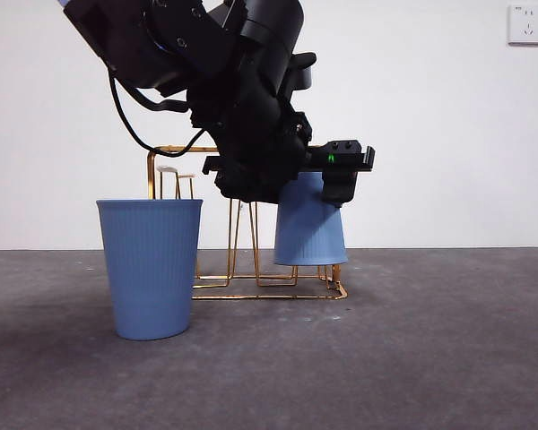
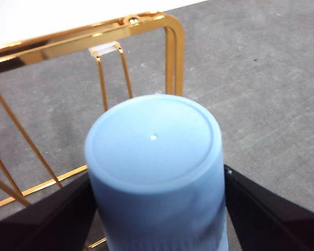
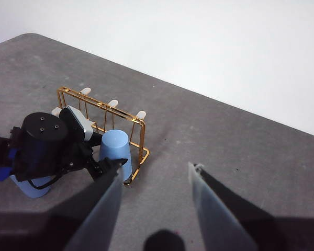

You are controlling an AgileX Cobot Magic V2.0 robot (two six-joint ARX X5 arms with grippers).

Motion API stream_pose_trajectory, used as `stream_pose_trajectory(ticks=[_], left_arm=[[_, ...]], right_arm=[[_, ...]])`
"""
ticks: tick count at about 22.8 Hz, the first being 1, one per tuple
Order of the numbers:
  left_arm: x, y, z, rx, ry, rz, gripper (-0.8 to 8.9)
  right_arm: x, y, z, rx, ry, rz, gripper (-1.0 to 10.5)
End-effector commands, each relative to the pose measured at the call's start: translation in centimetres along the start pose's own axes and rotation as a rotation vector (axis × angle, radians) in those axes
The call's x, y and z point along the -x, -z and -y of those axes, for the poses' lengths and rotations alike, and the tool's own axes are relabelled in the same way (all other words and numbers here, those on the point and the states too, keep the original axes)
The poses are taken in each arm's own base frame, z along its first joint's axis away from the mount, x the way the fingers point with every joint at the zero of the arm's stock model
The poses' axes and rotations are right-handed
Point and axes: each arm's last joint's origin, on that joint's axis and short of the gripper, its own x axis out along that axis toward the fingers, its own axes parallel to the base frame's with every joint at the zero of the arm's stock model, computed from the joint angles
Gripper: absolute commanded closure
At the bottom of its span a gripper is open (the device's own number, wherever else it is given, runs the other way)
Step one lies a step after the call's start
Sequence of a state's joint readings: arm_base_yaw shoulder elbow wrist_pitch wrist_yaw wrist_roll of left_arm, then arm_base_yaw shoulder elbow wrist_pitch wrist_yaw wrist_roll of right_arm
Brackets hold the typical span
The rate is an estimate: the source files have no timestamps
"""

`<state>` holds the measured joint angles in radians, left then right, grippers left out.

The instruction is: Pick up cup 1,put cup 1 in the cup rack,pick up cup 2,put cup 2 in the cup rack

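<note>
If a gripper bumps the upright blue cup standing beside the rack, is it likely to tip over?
Probably yes. The upright blue cup narrows toward its base, so it looks top-heavy in shape. It appears to be thin ribbed plastic, so likely light and easy to slide or topple. It stands right beside the cup rack, which might stop a fall that way.

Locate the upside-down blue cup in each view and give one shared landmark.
Front view: the inverted cup sits right of centre, under the dark left gripper, on the cup rack.
Left wrist view: it fills the centre, between the jaws.
Right wrist view: small, left of centre.
Shared landmark: the gold rack.
</note>
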<state>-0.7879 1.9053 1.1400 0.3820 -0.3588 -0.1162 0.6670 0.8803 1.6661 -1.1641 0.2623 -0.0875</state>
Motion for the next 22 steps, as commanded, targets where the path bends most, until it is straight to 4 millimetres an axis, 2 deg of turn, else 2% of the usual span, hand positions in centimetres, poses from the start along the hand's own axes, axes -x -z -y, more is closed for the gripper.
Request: stream_pose_trajectory(ticks=[1, 2, 4, 11, 14, 22], left_arm=[[-0.3, 0.6, -0.1, 0.004, -0.007, -0.027, 4.75], [-0.3, 0.6, -0.1, 0.005, -0.008, -0.031, 4.21], [-0.3, 0.7, -0.1, 0.003, -0.008, -0.037, 3.78], [-0.3, 0.7, 0.0, 0.006, 0.046, -0.048, 3.71], [-0.3, 0.9, 0.0, 0.018, 0.044, -0.063, 3.32], [-0.2, 1.9, -0.1, 0.018, 0.044, -0.165, 3.32]], right_arm=[[-0.1, 0.1, 0.0, 0.006, -0.002, -0.008, 7.3], [-0.1, 0.2, 0.0, 0.007, -0.002, -0.014, 7.3], [-0.1, 0.2, 0.0, 0.009, -0.003, -0.021, 7.3], [-0.1, 0.2, 0.0, 0.009, -0.003, -0.020, 7.3], [-0.1, 0.2, 0.0, 0.009, -0.003, -0.020, 7.3], [-0.1, 0.2, 0.0, 0.009, -0.002, -0.018, 7.3]])
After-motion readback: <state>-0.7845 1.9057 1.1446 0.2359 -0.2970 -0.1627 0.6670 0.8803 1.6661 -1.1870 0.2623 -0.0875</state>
